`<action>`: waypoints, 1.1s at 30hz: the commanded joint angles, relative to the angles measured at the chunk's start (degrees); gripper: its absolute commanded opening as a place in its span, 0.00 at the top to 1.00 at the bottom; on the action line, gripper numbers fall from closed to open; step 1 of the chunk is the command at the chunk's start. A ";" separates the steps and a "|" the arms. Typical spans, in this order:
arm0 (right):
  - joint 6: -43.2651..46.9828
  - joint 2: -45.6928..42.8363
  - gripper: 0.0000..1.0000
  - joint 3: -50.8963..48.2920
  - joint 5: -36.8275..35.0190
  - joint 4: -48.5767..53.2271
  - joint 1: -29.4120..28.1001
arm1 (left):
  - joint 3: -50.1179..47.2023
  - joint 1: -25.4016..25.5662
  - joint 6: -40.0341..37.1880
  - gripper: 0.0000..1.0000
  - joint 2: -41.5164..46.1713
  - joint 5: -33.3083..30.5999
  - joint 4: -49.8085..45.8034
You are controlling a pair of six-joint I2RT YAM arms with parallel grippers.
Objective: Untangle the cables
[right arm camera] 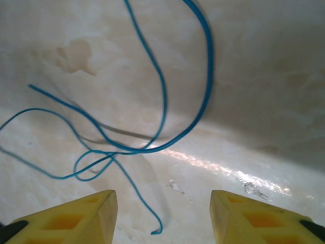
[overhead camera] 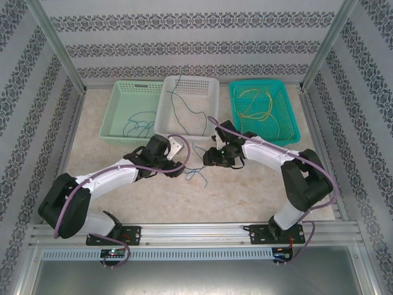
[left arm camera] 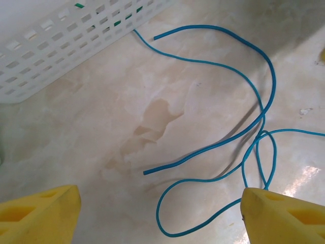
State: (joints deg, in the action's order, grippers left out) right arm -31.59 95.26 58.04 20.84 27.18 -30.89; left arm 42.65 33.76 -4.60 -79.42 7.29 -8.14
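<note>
Cables (left arm camera: 223, 144), thin and blue, lie crossed on the tabletop (left arm camera: 101, 127), so left fingers (left arm camera: 40, 213) and right fingers (right arm camera: 76, 218) hover over them, spread and empty, likely to part strands.

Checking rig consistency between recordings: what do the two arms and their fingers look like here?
Both the left arm and right arm have white shells and black joints, and a purple cable runs along each. The fingers are yellow wedges with triangular cut-outs.
</note>
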 commanded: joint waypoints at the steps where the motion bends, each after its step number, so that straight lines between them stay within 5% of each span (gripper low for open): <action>1: -3.47 4.13 0.51 0.97 0.54 -2.47 -0.06 | -0.33 0.78 -1.64 0.18 -0.08 2.12 3.07; 18: -8.76 13.41 0.54 4.73 -3.13 -2.79 -0.66 | 1.19 1.52 -0.26 0.21 -2.83 -0.35 1.42; 25: -6.85 16.09 0.85 6.40 -7.14 1.55 -1.61 | 1.48 1.61 -0.58 0.22 -2.05 -1.20 0.93; 33: -8.57 8.87 1.00 1.09 -8.29 -1.09 -1.36 | 0.51 1.64 -0.17 0.22 -0.58 -1.73 1.08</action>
State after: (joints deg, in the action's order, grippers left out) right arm -39.33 104.88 61.80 15.75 26.46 -31.42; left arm 43.42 34.54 -4.95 -81.45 6.79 -7.25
